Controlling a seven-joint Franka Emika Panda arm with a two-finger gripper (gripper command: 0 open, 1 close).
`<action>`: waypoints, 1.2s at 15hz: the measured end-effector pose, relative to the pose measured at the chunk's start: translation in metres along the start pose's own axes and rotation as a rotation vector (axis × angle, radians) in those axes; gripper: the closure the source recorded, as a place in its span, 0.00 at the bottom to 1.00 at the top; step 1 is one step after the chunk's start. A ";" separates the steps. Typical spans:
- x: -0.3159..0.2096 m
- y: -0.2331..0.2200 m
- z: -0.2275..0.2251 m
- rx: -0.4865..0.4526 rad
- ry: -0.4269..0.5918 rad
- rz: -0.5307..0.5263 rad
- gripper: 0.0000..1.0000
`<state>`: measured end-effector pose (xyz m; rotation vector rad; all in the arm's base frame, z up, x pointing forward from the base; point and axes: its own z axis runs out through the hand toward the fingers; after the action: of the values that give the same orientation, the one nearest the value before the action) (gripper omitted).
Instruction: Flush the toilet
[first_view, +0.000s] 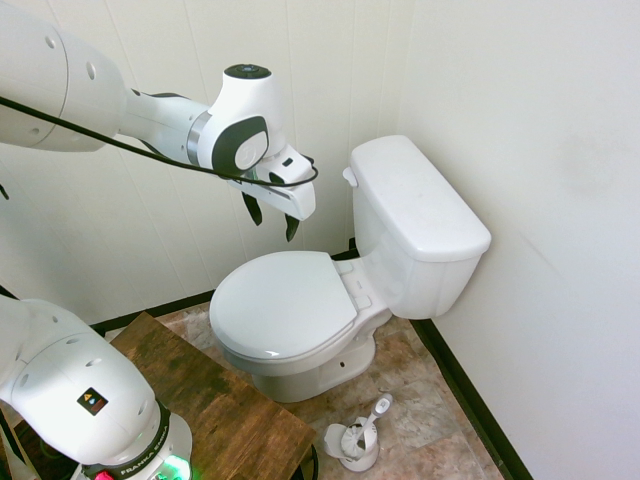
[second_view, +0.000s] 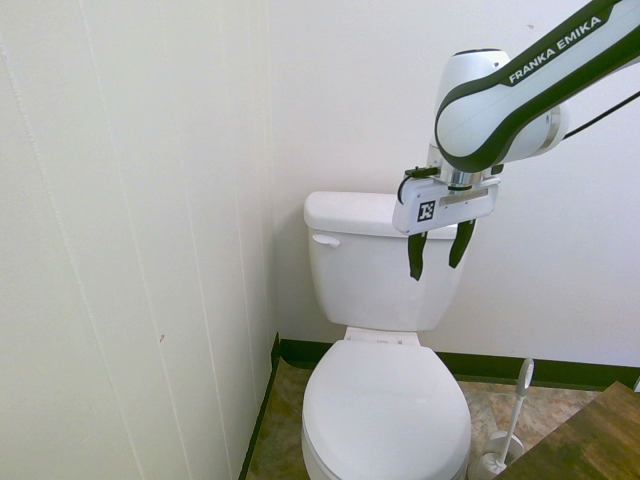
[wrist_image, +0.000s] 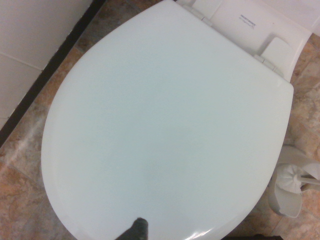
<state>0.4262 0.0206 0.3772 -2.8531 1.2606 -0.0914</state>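
The toilet (first_view: 300, 305) sits directly below the end effector (first_view: 272, 218), lid closed. The end effector hangs fully open, empty, near the flush lever (second_view: 325, 240).

The gripper (first_view: 272, 217) hangs with its jaws spread over the closed seat lid of the toilet (first_view: 285, 300), open air between the fingertips (second_view: 416, 268) and the lid below them. Level with the fingers stands the tank, its flush lever (second_view: 325, 240) on the front face toward the panelled wall (second_view: 150, 250), with free space before it. Beneath, beside the bowl, a toilet brush holder (first_view: 358, 440) occupies the floor near a wooden board (first_view: 210, 400).
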 end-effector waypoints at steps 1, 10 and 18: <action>0.000 -0.001 0.000 -0.001 -0.001 0.000 0.00; 0.011 -0.109 -0.011 0.087 0.053 0.047 0.00; 0.055 -0.215 0.028 0.145 0.259 0.279 1.00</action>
<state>0.6236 0.1247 0.3614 -2.5769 1.6091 -0.5364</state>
